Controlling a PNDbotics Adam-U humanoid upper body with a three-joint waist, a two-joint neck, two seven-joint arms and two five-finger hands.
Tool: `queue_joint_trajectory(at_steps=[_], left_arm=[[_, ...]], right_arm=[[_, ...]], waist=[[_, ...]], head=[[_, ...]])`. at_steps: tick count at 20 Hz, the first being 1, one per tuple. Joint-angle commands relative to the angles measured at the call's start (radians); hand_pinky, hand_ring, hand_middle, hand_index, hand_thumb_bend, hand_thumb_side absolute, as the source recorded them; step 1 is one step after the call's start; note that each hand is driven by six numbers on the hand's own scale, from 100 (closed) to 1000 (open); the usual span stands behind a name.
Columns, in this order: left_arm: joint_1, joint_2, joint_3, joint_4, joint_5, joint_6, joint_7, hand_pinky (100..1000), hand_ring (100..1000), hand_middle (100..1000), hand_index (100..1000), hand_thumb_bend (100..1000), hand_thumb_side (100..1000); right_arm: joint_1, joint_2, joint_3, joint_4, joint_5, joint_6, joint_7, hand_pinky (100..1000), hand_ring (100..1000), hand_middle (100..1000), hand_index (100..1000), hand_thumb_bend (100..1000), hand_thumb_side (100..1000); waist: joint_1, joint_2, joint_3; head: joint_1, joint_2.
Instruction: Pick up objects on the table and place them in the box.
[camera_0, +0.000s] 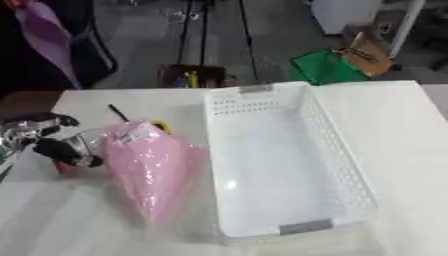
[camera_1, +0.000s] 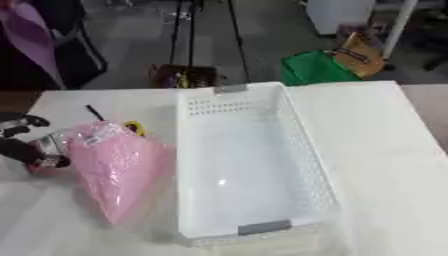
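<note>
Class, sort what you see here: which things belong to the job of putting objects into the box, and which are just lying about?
Part of the job:
- white box, nothing visible in it
- pink bag on the table, left of the box
- left hand at the bag's left side

Just lying about:
- green basket on the floor beyond the table
- crate of small items on the floor

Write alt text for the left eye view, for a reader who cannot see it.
The robot's left hand, fingers open, is at the left side of a pink plastic bag lying on a white table, just left of an empty white perforated box. A small yellow object peeks out behind the bag.
</note>
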Motion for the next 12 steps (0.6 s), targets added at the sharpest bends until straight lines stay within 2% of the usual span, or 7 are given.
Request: queue_joint_trajectory(at_steps=[1,5,12], left_arm=[[-0.023,0.023,0.003,0.006,-0.025,0.288,-0.282,995,992,981,1000,510,434],[-0.03,0.019,0.007,0.018,-0.067,0.288,-0.282,989,991,978,999,484,450],[-0.038,0.009,0.003,0.07,-0.111,0.288,-0.282,993,989,977,1000,499,434]], right_arm=[[-0.003,-0.013,-0.011,-0.018,-0.012,-0.004,0.003,710,670,712,782,100,754],[-0.002,-0.01,-0.013,-0.018,-0.015,-0.006,0.005,711,670,711,781,100,754],[-0.002,-0.008,-0.014,-0.018,-0.019,-0.01,0.007,711,670,710,781,100,754]], waist=[[0.0,-0.016,-0.001],[0.0,-0.014,-0.003],[0.002,-0.012,-0.008]], head=[[0.001,-0.014],[0.002,-0.017],[0.002,-0.023]])
